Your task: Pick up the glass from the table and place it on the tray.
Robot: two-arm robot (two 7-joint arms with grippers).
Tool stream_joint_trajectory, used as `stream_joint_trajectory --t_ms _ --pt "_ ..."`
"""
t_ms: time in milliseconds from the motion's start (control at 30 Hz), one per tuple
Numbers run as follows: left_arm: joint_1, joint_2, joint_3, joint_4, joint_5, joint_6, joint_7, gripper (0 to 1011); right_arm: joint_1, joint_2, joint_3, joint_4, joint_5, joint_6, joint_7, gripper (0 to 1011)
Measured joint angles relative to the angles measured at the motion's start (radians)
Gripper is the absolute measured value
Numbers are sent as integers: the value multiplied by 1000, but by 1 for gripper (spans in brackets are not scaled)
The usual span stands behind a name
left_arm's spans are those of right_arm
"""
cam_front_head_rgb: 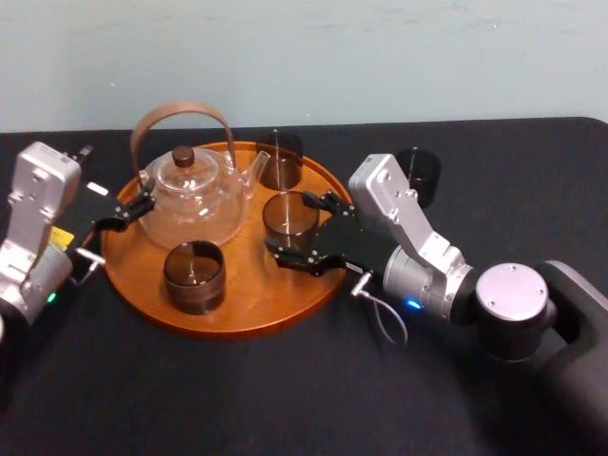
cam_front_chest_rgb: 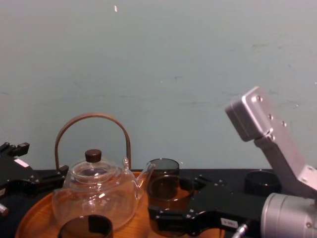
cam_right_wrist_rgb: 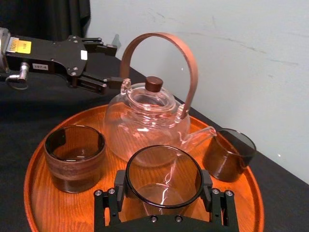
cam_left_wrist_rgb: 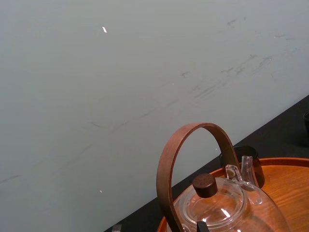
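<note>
Over wooden tray (cam_front_head_rgb: 249,306), right end effector (cam_front_head_rgb: 294,226) around glass (cam_right_wrist_rgb: 163,186)

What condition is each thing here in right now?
teapot: upright on the tray, lid on.
held glass: upright, over the tray.
right gripper: shut on held glass.
left gripper: open beside teapot.
front glass, back glass: upright on tray.
table glass: upright on the table.

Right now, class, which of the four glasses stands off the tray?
The glass on the table, right of the tray; two others stand on the tray, and one is held over it.
</note>
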Motion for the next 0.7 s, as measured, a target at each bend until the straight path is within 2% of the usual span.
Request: stream_joint_trajectory --t_ms 700 --pt "0 0 0 0 0 0 0 1010 13 -27 -28 58 -5 -31 11 929"
